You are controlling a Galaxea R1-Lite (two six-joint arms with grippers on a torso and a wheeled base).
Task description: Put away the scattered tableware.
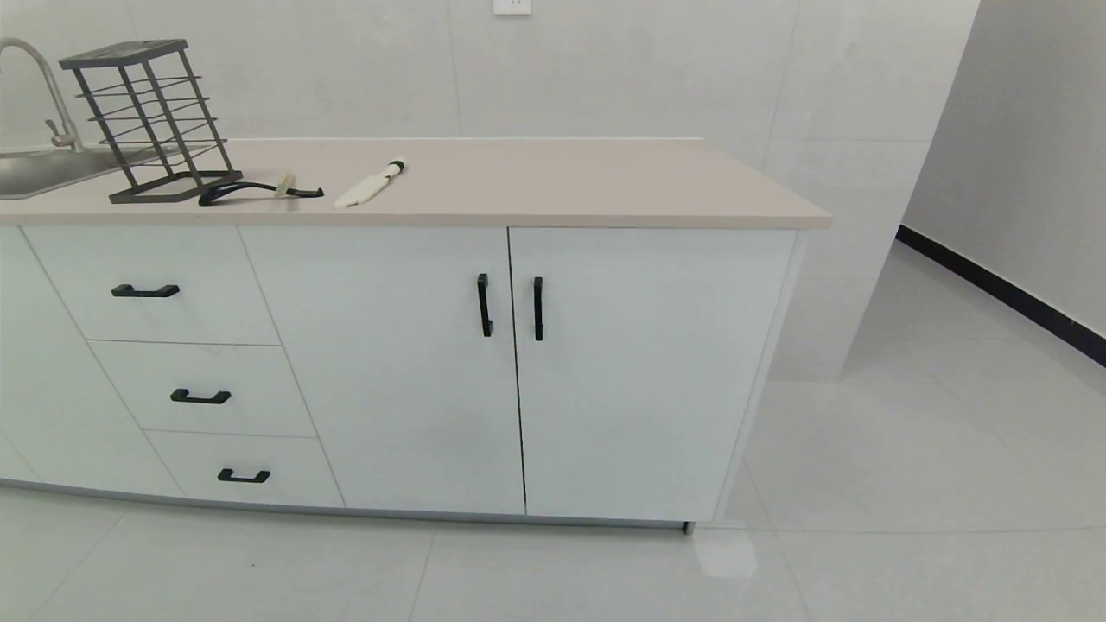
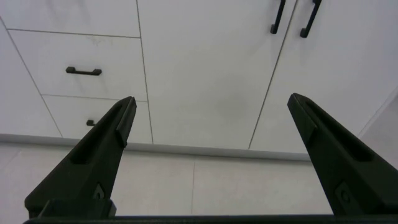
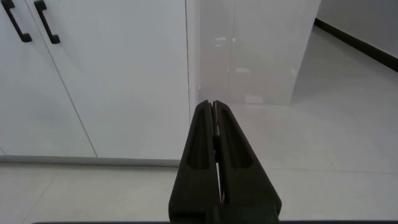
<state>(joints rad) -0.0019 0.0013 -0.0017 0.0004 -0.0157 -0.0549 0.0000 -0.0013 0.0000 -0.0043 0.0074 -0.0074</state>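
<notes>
Left tool (image 2: 211, 102) spread wide faces shut cabinet doors (image 2: 205, 56).

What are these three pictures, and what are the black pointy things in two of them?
They come from a robot with two arms. The big picture is from a camera on its head, looking at a kitchen counter. On it stands a dark wire rack, and beside that lie a black utensil and a white utensil; I can't tell exactly what kind. A sink is at the counter's left end. The other two pictures are from cameras on the robot's wrists, looking at the cupboard doors and the floor. The black pointy things are its grippers, like fingers for pinching. The left gripper is open, the right gripper is pinched shut, and neither holds anything.
</notes>
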